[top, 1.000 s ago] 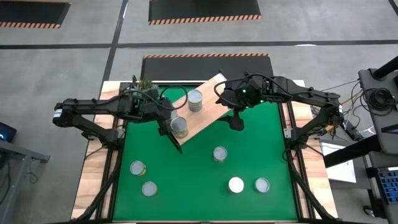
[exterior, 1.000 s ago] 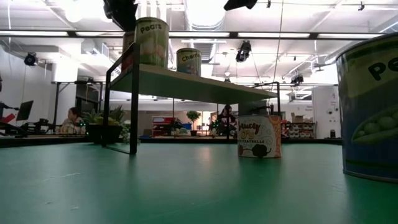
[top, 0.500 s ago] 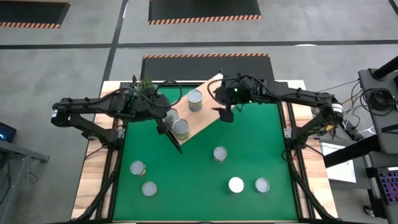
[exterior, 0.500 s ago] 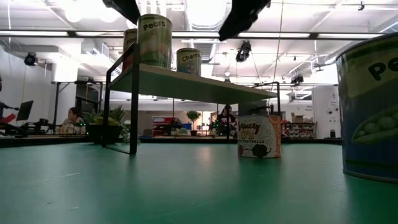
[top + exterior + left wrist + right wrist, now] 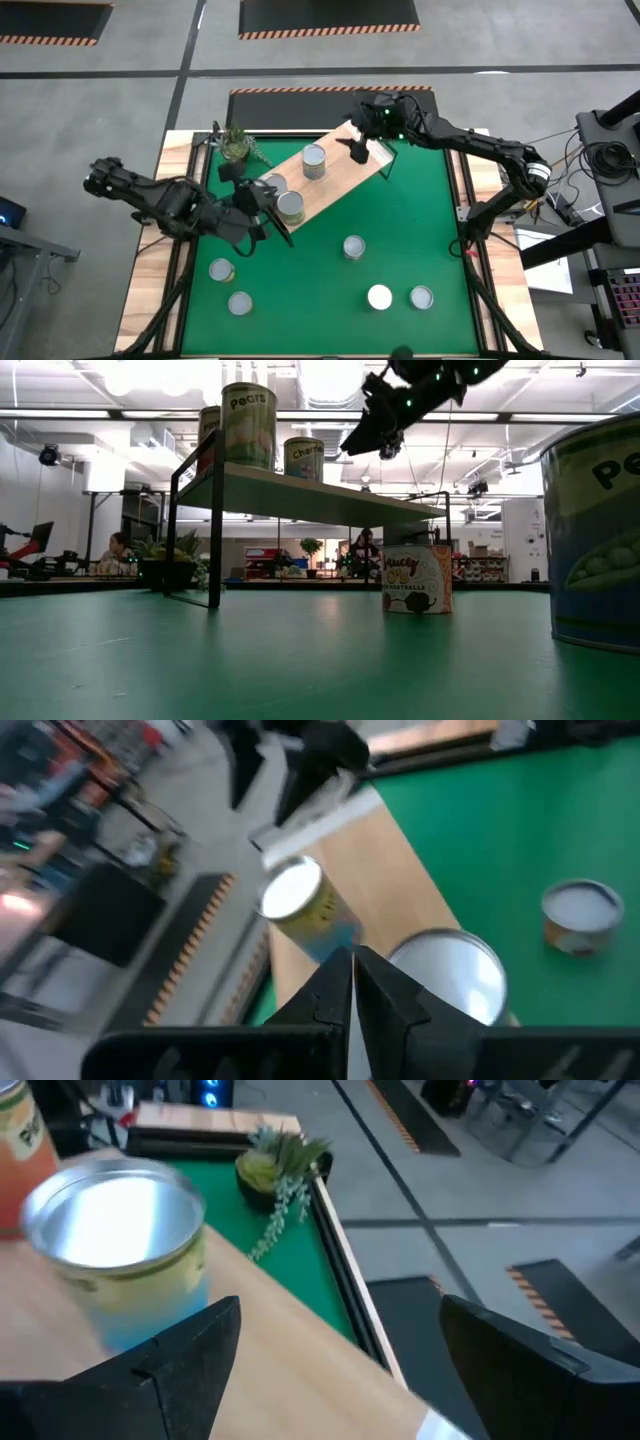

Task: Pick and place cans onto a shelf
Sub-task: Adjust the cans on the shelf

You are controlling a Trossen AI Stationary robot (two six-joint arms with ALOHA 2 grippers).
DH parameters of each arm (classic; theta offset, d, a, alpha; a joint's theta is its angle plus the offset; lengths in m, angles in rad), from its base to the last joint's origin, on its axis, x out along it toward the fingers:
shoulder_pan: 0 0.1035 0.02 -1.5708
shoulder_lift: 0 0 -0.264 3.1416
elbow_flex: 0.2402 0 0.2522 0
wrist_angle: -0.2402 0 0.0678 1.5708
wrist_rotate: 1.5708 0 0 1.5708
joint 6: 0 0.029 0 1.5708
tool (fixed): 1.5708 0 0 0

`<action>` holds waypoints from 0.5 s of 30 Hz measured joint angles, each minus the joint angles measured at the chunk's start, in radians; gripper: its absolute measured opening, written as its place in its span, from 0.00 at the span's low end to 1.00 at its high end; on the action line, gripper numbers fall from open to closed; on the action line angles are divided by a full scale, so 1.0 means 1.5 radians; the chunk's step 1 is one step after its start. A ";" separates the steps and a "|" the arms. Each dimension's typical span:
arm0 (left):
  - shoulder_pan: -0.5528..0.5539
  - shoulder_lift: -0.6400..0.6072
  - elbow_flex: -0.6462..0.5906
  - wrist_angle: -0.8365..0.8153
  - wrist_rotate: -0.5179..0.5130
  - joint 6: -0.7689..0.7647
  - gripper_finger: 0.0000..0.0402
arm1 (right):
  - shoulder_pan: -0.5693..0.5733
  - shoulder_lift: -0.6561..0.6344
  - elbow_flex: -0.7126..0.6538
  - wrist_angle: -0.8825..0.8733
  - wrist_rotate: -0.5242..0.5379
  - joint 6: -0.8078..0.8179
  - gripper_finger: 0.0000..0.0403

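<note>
On the green mat, three cans top the shelf; right gripper gapes, empty; left gripper pinched closed, empty.

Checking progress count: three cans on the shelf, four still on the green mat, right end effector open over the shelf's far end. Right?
Not quite: five cans remain on the green mat, not four, as the high view shows. The rest holds: three cans on the shelf, right end effector open over its far end.
</note>
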 joint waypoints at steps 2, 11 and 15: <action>-0.020 0.000 0.000 0.000 -0.038 -0.001 0.00 | -0.019 0.015 -0.002 0.028 -0.032 0.006 0.81; -0.035 0.000 0.000 -0.001 -0.081 -0.007 0.00 | -0.044 0.133 0.049 0.070 -0.102 0.026 0.52; -0.035 0.000 0.000 -0.001 -0.091 -0.007 0.00 | -0.044 0.176 0.088 0.070 -0.180 0.033 0.32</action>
